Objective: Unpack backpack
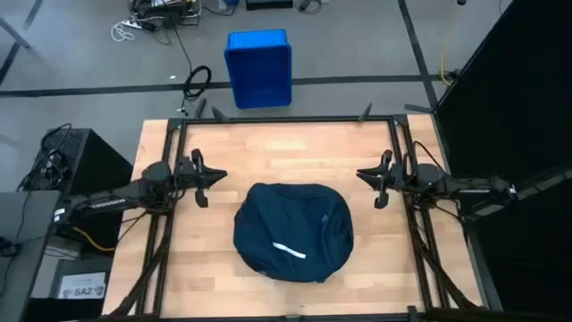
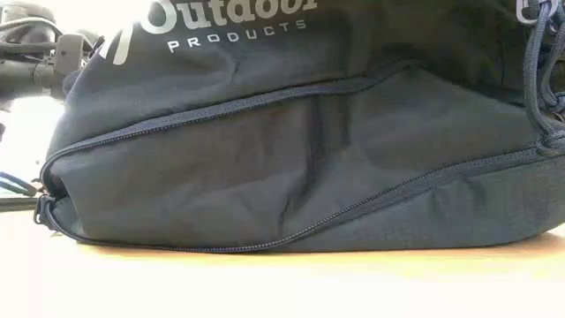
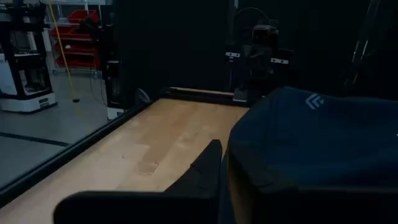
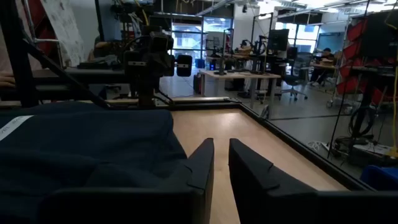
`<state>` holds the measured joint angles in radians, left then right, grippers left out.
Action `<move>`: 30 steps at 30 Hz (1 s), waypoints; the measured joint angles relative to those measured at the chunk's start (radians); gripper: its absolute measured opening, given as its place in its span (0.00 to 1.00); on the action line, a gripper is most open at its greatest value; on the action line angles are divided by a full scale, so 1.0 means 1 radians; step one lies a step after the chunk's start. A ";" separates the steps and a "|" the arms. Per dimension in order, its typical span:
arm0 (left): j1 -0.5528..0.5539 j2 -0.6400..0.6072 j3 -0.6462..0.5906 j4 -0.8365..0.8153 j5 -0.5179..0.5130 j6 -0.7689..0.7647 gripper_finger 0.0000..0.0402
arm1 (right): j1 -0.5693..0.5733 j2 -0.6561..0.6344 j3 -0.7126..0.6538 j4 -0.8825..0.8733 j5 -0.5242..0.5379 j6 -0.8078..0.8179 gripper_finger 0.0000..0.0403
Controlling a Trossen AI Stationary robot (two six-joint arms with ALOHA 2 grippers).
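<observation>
We judge the navy backpack (image 1: 293, 232) soft and floppy; its zipper seam (image 2: 291, 97) looks the best hold. Left gripper (image 1: 202, 179) and right gripper (image 1: 375, 184) wait closed, empty.

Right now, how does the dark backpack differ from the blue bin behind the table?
The backpack is dark navy, soft and rounded; the bin is bright blue, stiff and boxy. The backpack lies on the wooden table, between the two arms; the bin stands on the floor beyond the table's far edge. The backpack carries a white stripe; the bin looks plain. Both are blue, and neither is touched by a gripper.
</observation>
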<state>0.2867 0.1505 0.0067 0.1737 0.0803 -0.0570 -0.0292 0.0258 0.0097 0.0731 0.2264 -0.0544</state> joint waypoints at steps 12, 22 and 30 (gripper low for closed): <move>0.000 0.000 0.000 0.000 0.000 0.000 0.00 | 0.000 0.000 0.000 0.000 0.000 0.000 0.10; 0.000 0.000 0.000 0.000 0.000 0.000 0.00 | 0.000 0.000 0.000 0.000 0.000 0.000 0.08; 0.000 0.000 0.000 0.000 0.000 0.000 0.00 | 0.000 0.000 0.000 0.000 0.000 0.000 0.06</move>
<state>0.2867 0.1505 0.0071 0.1738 0.0807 -0.0567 -0.0296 0.0257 0.0097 0.0734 0.2264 -0.0544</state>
